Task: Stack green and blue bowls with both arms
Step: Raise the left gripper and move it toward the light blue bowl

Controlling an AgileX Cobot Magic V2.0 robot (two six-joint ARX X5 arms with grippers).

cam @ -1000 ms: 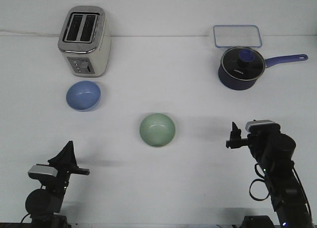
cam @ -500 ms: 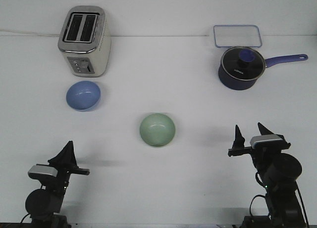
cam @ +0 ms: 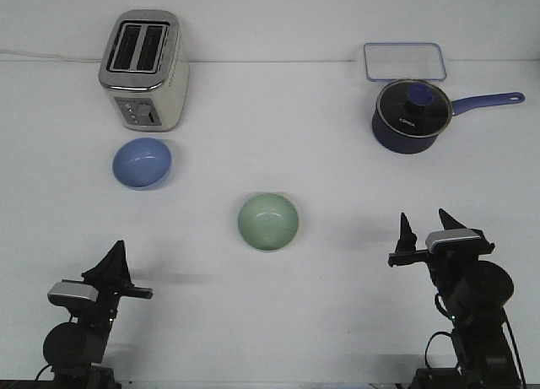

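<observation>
The right hand (cam: 427, 229) hovers low over the white table (cam: 337, 170) with its two dark fingers spread apart, holding nothing. The small glossy pale green bowl (cam: 268, 222) sits to its left, near but clear of the fingers. The left hand (cam: 114, 267) is also low over the table; its fingers are together, holding nothing. The small glossy periwinkle blue bowl (cam: 142, 163) lies ahead of it, well apart, just in front of a cream two-slot toaster (cam: 143, 70).
</observation>
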